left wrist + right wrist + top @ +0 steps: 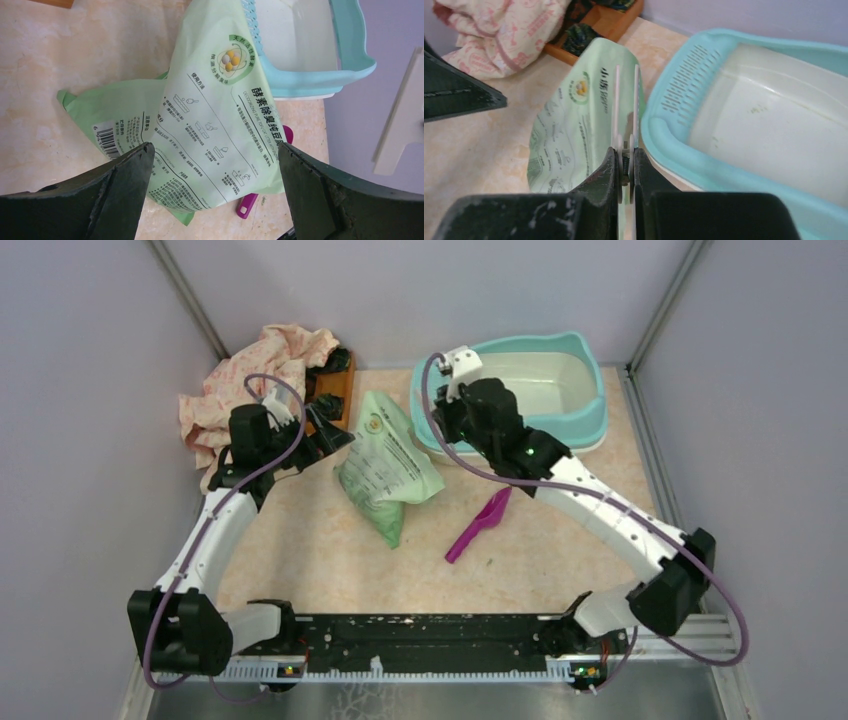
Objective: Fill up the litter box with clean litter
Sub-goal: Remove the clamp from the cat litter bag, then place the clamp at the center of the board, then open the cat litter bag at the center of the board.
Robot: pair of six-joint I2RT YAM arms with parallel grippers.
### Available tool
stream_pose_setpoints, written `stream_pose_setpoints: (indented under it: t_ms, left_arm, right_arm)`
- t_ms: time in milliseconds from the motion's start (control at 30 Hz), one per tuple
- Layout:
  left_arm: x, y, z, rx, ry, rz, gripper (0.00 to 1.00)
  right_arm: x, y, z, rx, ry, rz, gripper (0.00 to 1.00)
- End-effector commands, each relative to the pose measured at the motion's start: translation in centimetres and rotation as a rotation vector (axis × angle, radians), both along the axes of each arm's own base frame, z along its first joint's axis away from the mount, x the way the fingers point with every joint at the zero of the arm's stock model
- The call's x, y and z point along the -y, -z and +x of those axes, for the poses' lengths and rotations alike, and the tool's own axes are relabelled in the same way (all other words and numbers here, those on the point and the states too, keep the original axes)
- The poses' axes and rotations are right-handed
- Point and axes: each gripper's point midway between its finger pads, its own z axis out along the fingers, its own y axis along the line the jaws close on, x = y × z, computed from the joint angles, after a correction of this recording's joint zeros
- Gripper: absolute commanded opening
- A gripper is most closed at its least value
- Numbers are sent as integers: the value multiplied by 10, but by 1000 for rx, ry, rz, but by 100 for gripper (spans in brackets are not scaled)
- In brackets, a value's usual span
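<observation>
The litter box [592,375] stands at the back right, teal rim round an empty cream basin; it also shows in the left wrist view [356,47] and the right wrist view [671,145]. No green granules show anywhere. The pale green printed bag [385,465] lies left of the box, its top end against the perforated ledge. My left gripper [335,437] is open and empty, just left of the bag; its jaws [215,150] frame the bag [215,110]. My right gripper [455,380] is shut on a pair of small spring scissors [636,105], held above the box's left end, next to the bag [569,125].
A purple scoop [478,525] lies on the table in front of the box, right of the bag. A pink patterned cloth [250,390] and a small brown wooden tray [338,390] sit at the back left. Grey walls close in the table on three sides.
</observation>
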Motion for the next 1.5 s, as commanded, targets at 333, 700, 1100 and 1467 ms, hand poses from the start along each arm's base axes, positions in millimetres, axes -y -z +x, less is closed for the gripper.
stream_pose_setpoints:
  t_ms: [333, 700, 1100, 1467]
  left_arm:
    - [9, -10, -5, 8, 65, -1, 99]
    - [9, -12, -1, 4, 65, 0, 99]
    - [8, -13, -1, -7, 63, 12, 99]
    - [5, -19, -8, -9, 52, 33, 99]
  right_arm:
    - [225, 150, -59, -362, 803, 134, 0]
    - [242, 224, -52, -550, 867, 87, 36]
    - [127, 82, -22, -382, 165, 346, 77]
    - [15, 113, -12, -692, -290, 480, 80]
